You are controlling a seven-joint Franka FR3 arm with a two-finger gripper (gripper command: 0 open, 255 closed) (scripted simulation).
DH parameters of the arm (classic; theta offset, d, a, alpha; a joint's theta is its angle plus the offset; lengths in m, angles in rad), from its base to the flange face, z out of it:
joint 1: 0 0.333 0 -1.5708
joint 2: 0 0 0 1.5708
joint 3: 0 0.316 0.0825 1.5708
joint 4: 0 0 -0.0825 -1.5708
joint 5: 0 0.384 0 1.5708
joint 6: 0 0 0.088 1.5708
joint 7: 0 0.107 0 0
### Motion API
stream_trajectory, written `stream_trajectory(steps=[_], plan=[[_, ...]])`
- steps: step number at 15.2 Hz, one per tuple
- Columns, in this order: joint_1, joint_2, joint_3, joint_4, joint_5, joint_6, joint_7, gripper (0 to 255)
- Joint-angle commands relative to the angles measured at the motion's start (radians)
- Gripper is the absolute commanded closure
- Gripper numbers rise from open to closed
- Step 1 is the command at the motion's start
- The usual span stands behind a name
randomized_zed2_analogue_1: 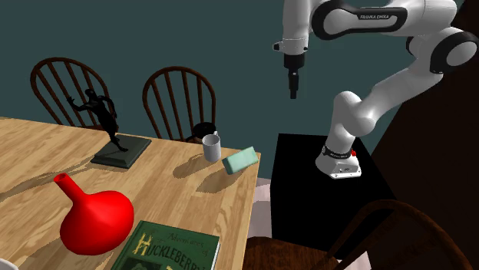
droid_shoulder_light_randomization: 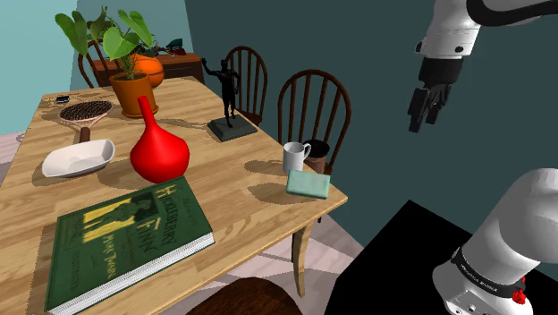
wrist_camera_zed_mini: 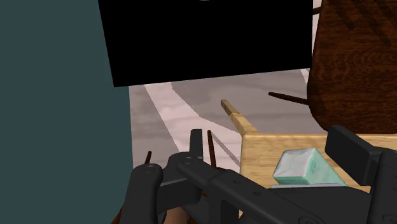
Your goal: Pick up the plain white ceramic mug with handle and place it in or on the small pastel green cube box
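The mug [droid_shoulder_light_randomization: 295, 157] [randomized_zed2_analogue_1: 211, 146], pale grey-white with a handle, stands upright near the table's corner by the stand. Just in front of it lies the small pastel green box [droid_shoulder_light_randomization: 308, 183] [randomized_zed2_analogue_1: 240, 160] [wrist_camera_zed_mini: 308, 167], tilted flat at the table's edge. My gripper [droid_shoulder_light_randomization: 424, 114] [randomized_zed2_analogue_1: 292, 90] [wrist_camera_zed_mini: 249, 168] hangs high in the air, off the table's corner on the shoulder view's right, well above the mug and the box. Its fingers stand apart with nothing between them. In the wrist view the green box lies just ahead, close to one finger.
A red vase [droid_shoulder_light_randomization: 159, 150], a green book [droid_shoulder_light_randomization: 125, 237], a black statue [droid_shoulder_light_randomization: 228, 94], a white bowl [droid_shoulder_light_randomization: 79, 158] and a potted plant [droid_shoulder_light_randomization: 125, 54] share the wooden table [droid_shoulder_light_randomization: 241, 192]. Wooden chairs [droid_shoulder_light_randomization: 313, 107] stand behind the mug; another chair [randomized_zed2_analogue_1: 384, 238] is near the black stand [randomized_zed2_analogue_1: 322, 184].
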Motion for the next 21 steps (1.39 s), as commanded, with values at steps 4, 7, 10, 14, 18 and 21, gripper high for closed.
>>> stream_trajectory(steps=[4, 7, 10, 14, 18, 21], plan=[[0.015, 0.107, 0.021, 0.02, 0.01, 0.082, 0.006, 0], [0.028, 0.218, 0.041, 0.053, 0.018, 0.157, 0.012, 0], [0.04, 0.333, 0.061, 0.097, 0.021, 0.222, 0.019, 0], [0.053, 0.488, 0.087, 0.174, 0.019, 0.295, 0.029, 0], [0.065, 0.645, 0.11, 0.271, 0.008, 0.348, 0.043, 0], [0.076, 0.764, 0.126, 0.356, -0.006, 0.375, 0.054, 0]])
